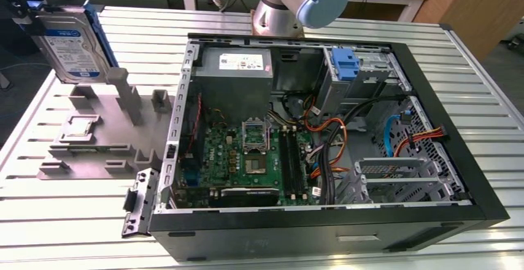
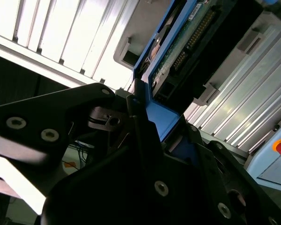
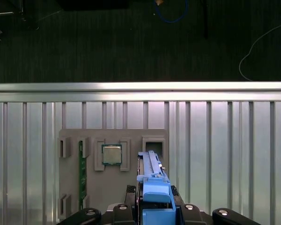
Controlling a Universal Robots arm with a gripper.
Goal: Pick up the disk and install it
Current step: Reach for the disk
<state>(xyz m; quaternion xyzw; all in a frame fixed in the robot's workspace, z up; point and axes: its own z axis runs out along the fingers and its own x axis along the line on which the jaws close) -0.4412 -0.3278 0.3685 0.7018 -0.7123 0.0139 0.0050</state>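
Gripper (image 1: 34, 12) is clamped tight on the disk (image 1: 75, 48), gripping its top edge. The disk hangs upright, label out, clear above the grey fixture (image 1: 98, 150). In the first wrist view a chip (image 3: 112, 154) sits in the fixture's pocket. The open case (image 1: 327, 233) lies beside the fixture, toward the exterior view's right.
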